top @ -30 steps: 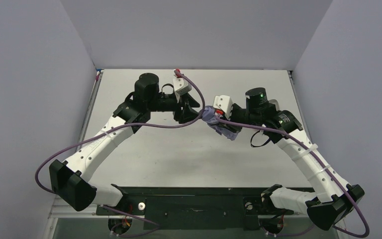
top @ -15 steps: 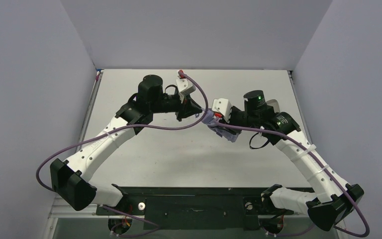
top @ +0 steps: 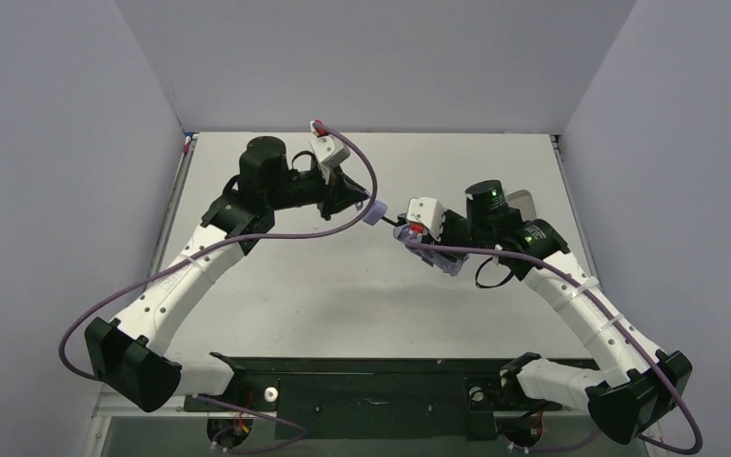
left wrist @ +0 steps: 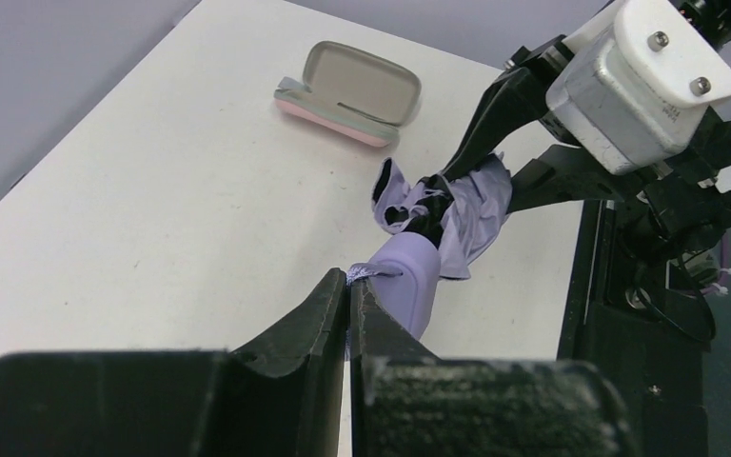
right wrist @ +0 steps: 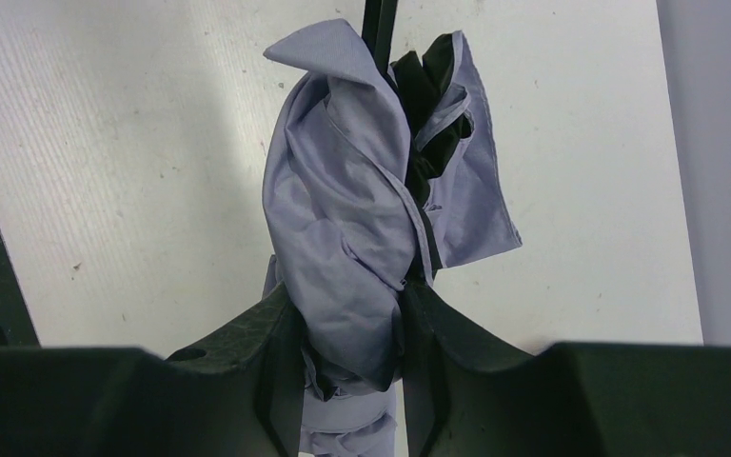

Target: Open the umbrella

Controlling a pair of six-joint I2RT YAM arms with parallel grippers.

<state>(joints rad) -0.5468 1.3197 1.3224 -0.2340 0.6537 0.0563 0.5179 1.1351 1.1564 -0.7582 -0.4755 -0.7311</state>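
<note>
The umbrella hangs folded between both grippers above the table. Its crumpled lilac canopy [right wrist: 343, 209] with black underside is clamped in my right gripper [right wrist: 343, 319], and it also shows in the top view [top: 435, 257]. A thin black shaft [right wrist: 378, 24] runs out of the canopy's far end. My left gripper [left wrist: 349, 286] is shut on the thin strap [left wrist: 366, 273] of the lilac handle [left wrist: 407, 286]. In the top view the left gripper [top: 347, 197] sits just left of the handle [top: 371, 211], and the right gripper [top: 419, 233] is to the handle's right.
An open pink and grey hinged case lies on the white table [left wrist: 152, 209] beyond the umbrella; in the top view it peeks out behind the right arm [top: 521, 201]. Grey walls close in the table on three sides. A black base bar [top: 381, 376] spans the near edge.
My left arm has swung left and back, drawing the handle by its strap away from the canopy. My right gripper has shifted slightly toward the near side with the canopy still clamped.
</note>
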